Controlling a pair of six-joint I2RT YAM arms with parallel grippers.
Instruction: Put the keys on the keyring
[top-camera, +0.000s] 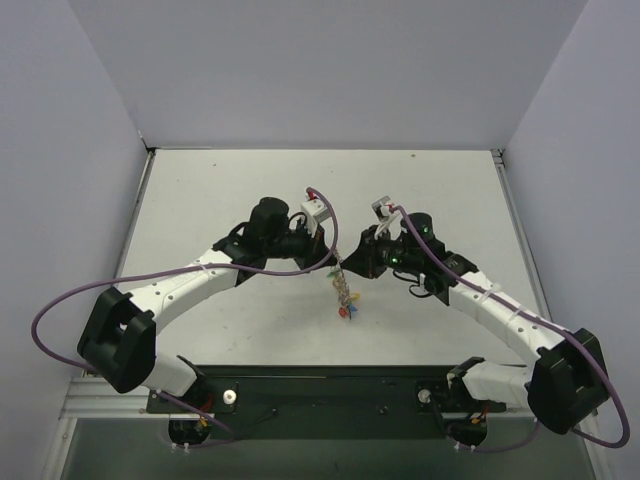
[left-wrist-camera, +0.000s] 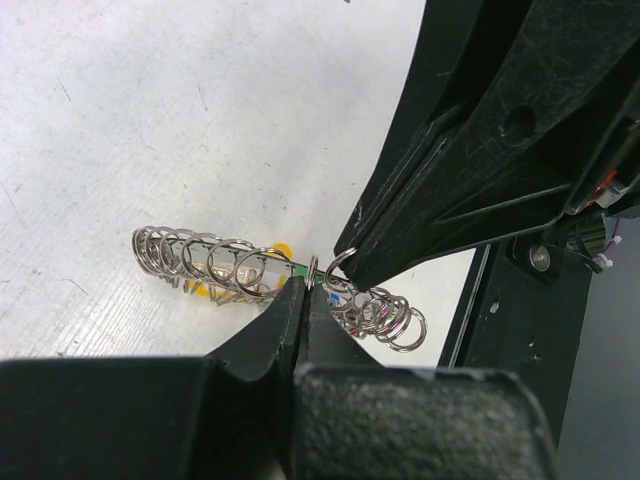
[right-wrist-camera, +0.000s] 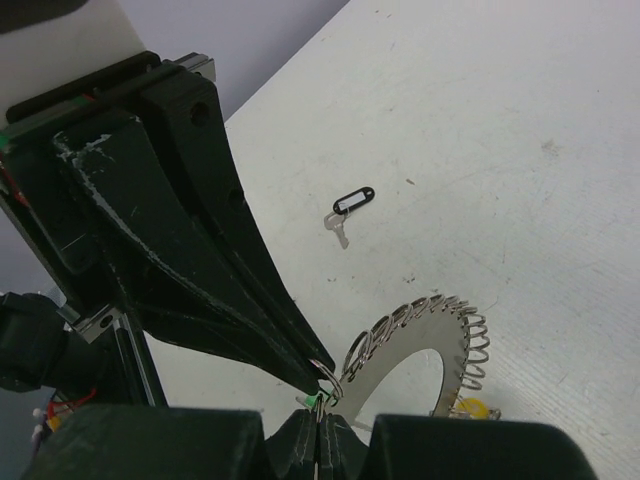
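Matte black left hand (left-wrist-camera: 303, 295) and right hand (right-wrist-camera: 320, 425), both tight, gapless, on coiled silver-wire keyring (left-wrist-camera: 245, 272)

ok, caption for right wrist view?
Right end effector and left end effector, both shut, meet at the keyring; black key lies apart.

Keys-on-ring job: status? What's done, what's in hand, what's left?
Done: a yellow key and a few other coloured ones seem to sit on the keyring.
In hand: the left gripper and right gripper are both shut, pinching the keyring at the same spot.
Left: the black key lies loose on the table.
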